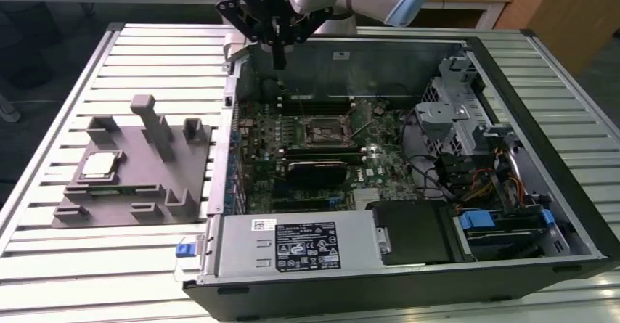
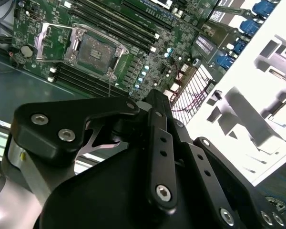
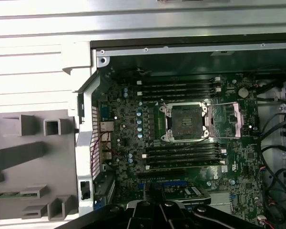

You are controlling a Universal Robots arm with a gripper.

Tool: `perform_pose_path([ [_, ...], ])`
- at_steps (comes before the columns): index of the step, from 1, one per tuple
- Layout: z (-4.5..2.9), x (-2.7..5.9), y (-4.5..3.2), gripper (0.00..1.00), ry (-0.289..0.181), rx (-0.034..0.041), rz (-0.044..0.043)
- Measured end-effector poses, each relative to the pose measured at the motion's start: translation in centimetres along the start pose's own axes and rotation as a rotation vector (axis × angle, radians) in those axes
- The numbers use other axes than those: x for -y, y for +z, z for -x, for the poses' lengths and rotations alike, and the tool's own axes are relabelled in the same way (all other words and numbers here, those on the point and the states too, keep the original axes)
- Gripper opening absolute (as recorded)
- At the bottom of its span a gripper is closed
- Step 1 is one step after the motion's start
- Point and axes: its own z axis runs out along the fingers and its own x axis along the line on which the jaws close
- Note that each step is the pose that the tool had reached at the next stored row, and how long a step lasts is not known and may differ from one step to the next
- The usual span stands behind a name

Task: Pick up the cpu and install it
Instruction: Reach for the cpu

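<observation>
Hovering above the far edge of the open case [image 1: 388, 290], my claw [image 1: 279, 63] looks clenched, tips together, nothing between them. One cpu [image 1: 100, 165] lies flat on the one grey tray [image 1: 136, 203], out on the slatted table [image 1: 58, 265] at the exterior view's left, well apart from me. The case's side wall [image 1: 231, 131] stands between the tray and the board [image 1: 378, 167]. One socket [image 3: 187, 121] sits mid-board, bare, with its metal cover [image 3: 236, 119] swung open beside it. Two banks of memory slots [image 3: 181, 86], one on each side of the socket. One taller post rises on the tray beyond the cpu. One labelled metal box [image 1: 290, 247] at the case's near end. One drive cage [image 1: 455, 98] and a cable bundle [image 1: 455, 181] at the exterior view's right.
</observation>
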Motion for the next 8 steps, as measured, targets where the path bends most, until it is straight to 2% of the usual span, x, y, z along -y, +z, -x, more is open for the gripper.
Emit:
perform_pose_path([
  [8, -0.3, 0.02, -0.01, 0.11, 0.0, 0.0, 0.0],
])
